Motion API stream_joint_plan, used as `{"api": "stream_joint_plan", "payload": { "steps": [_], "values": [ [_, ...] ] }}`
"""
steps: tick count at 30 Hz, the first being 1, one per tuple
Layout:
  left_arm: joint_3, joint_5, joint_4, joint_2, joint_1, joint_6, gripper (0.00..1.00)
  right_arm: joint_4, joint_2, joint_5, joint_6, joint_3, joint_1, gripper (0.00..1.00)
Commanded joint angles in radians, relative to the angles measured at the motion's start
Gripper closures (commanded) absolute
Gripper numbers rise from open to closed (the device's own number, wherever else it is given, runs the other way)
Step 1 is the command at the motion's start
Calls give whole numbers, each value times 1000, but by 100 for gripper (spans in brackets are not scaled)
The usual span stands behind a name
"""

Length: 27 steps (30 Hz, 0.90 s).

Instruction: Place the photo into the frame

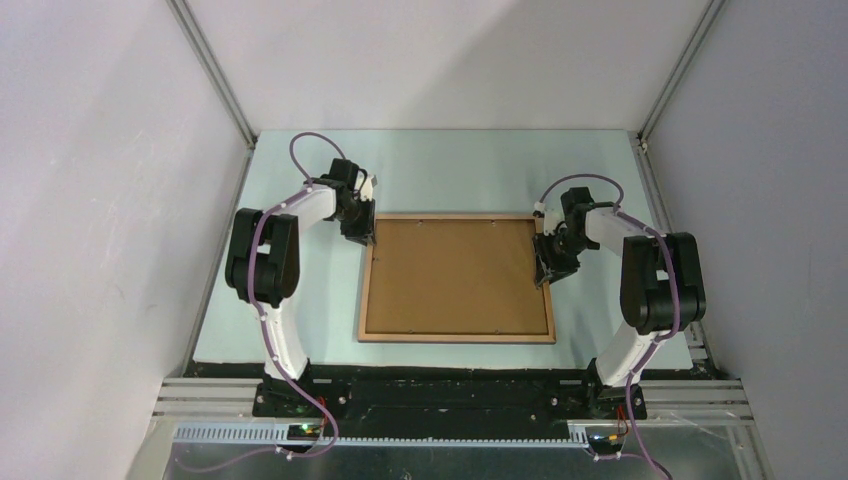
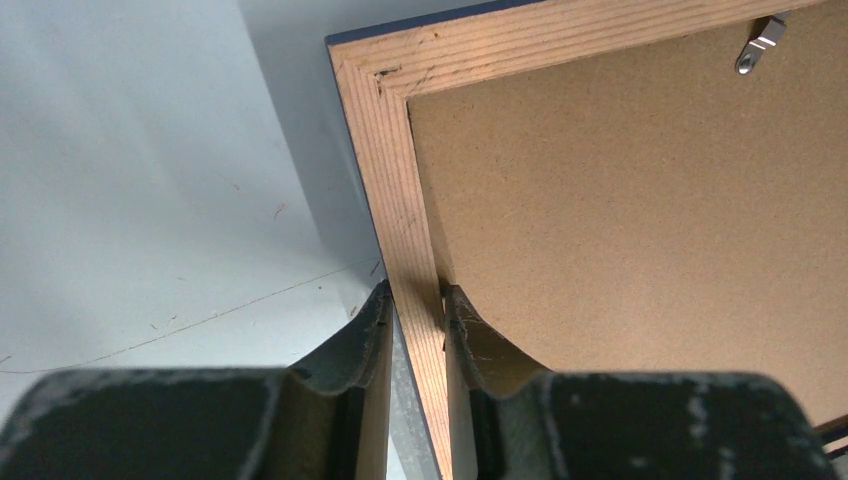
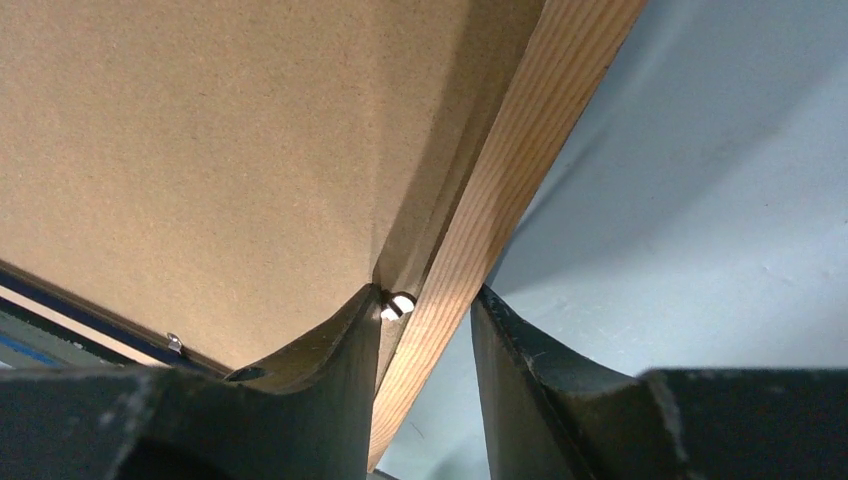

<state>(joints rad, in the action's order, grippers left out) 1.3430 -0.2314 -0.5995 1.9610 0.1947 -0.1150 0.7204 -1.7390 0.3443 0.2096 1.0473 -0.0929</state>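
top: frame (image 1: pixel 455 338) mid-table (image 1: pixel 300 300), brown side up (board (image 1: pixel 455 275) fills it); left gripper (image 1: pixel 360 232) at far-left corner, right gripper (image 1: pixel 548 262) on right rail | left wrist: 2 fingers (image 2: pixel 365 340) pinch the left rail | right wrist: jaws narrow, straddling the right rail, inner finger (image 3: pixel 340 340) just off the wood

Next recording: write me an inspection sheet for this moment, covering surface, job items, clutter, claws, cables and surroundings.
Surface: pale table, faint scuffs near the left arm.
Job's things: frame lies wood face up with the brown backing board in it; photo not seen.
Clutter: nothing seen.
Claws: left claw shut on the frame's left rail by the far corner; right claw open astride the right rail, inner finger apart from it.
Cables: purple cables loop over each arm, off the frame.
Surroundings: white walls, metal corner posts.
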Motion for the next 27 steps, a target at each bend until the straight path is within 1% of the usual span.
{"api": "stream_joint_plan", "payload": {
  "steps": [1, 10, 27],
  "values": [
    [-16, 7, 46, -15, -4, 12, 100, -34, -4, -24, -1, 13, -16, 59],
    [-19, 6, 46, -18, -11, 12, 100, -22, -9, -14, 21, 14, -9, 64],
    [-21, 1, 46, -14, -15, 11, 100, 4, -9, 45, 66, 13, 35, 64]
  ]
}}
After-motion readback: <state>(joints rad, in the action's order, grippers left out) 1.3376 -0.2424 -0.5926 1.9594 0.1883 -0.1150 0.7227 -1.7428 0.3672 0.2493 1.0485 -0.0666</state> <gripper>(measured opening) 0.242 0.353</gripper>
